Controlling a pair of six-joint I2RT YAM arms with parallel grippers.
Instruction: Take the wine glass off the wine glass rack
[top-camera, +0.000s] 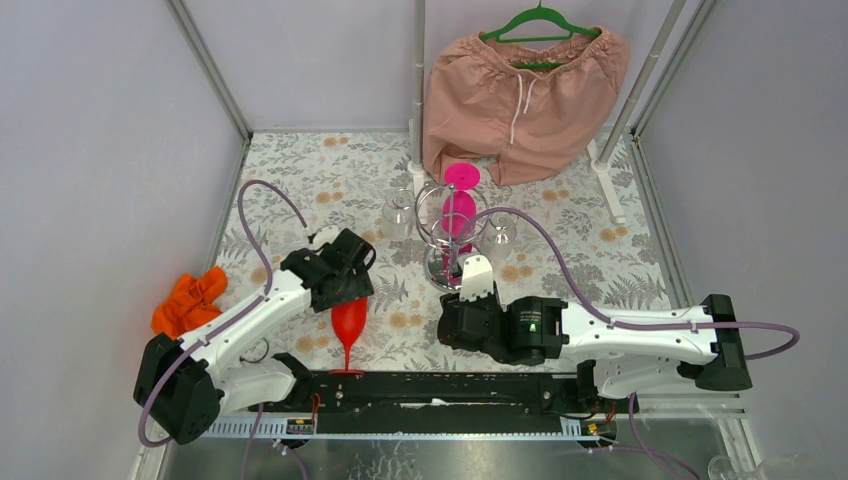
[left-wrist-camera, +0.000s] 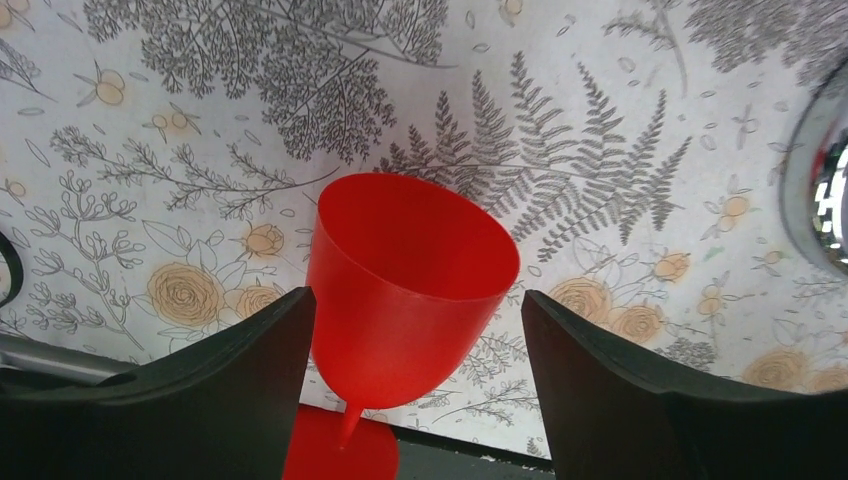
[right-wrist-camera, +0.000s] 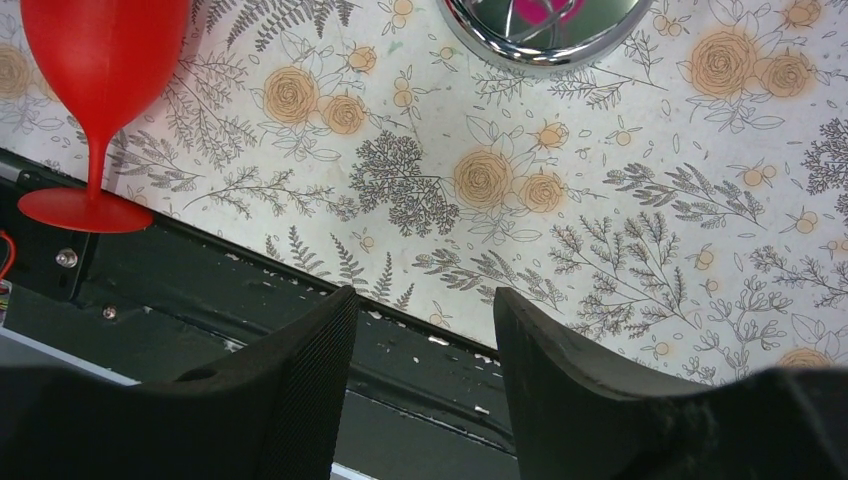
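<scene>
The chrome wine glass rack (top-camera: 447, 262) stands mid-table. A pink wine glass (top-camera: 459, 210) hangs upside down on it, with clear glasses (top-camera: 397, 215) on its loops. Its mirror base shows in the left wrist view (left-wrist-camera: 815, 180) and the right wrist view (right-wrist-camera: 545, 30). A red wine glass (top-camera: 348, 320) stands upright left of the rack, its foot at the table's near edge. My left gripper (left-wrist-camera: 415, 300) is open, its fingers either side of the red bowl (left-wrist-camera: 410, 270), with a gap on the right side. My right gripper (right-wrist-camera: 425, 295) is open and empty over the near edge, right of the red glass (right-wrist-camera: 100, 60).
An orange cloth (top-camera: 190, 300) lies at the left edge. Pink shorts on a green hanger (top-camera: 525, 85) hang at the back. A black rail (top-camera: 450, 385) runs along the table's near edge. Metal frame posts stand at the back corners.
</scene>
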